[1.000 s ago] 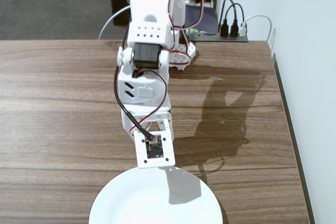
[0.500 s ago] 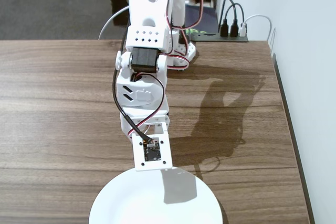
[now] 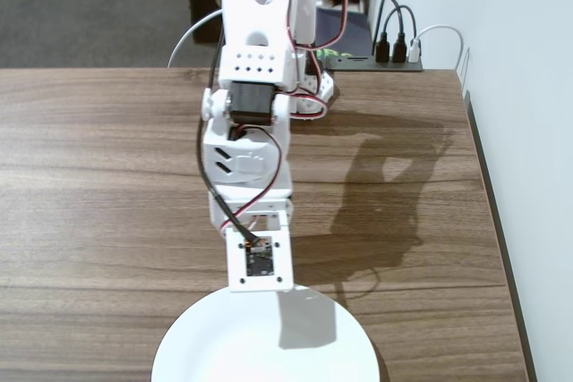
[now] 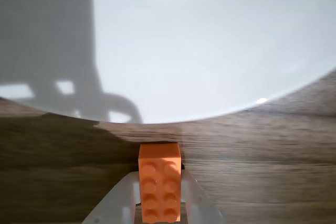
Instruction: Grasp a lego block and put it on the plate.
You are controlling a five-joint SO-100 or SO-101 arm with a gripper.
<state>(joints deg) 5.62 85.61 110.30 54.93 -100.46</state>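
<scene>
Jaws clamp the lego block (image 4: pixel 159 182) (studs facing the wrist camera); white arm (image 3: pixel 251 131) reaches forward, wrist above the surface (image 3: pixel 107 176) beside the plate (image 3: pixel 224 346) rim.

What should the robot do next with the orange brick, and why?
Probably move a little farther forward, so the lego block comes over the plate. In the wrist view the fingers grip the block, but it sits over bare wood just short of the plate's rim, so letting go now would likely miss.
</scene>
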